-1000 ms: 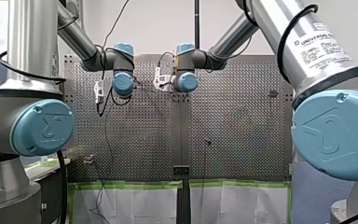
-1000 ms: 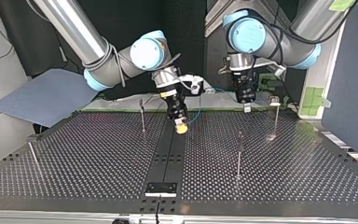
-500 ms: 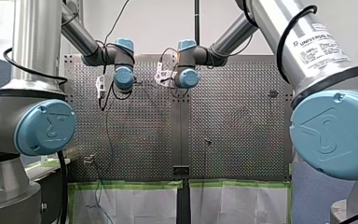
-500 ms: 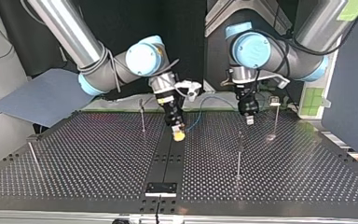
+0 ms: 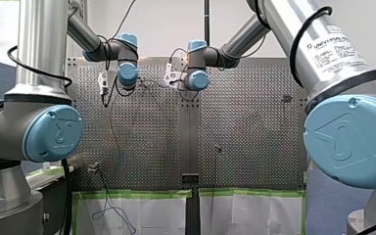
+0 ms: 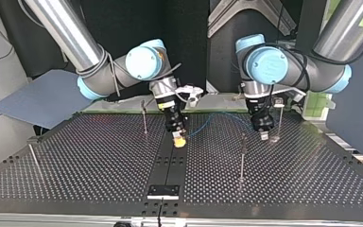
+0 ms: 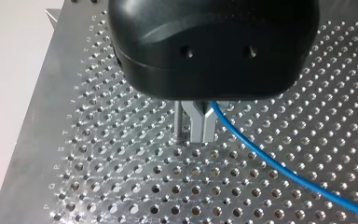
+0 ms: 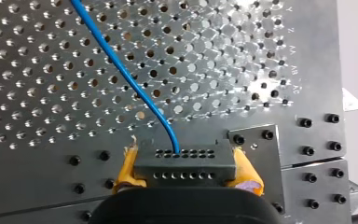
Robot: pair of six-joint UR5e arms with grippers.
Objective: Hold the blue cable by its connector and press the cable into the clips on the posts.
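Between my right gripper's pads: the connector, clamped.
From the connector the cable runs to my left gripper, closed on it; the black body hides the grip.

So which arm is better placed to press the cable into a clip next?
Left, probably. The left hand grips the blue cable right beside a post; the right hand just anchors the connector.
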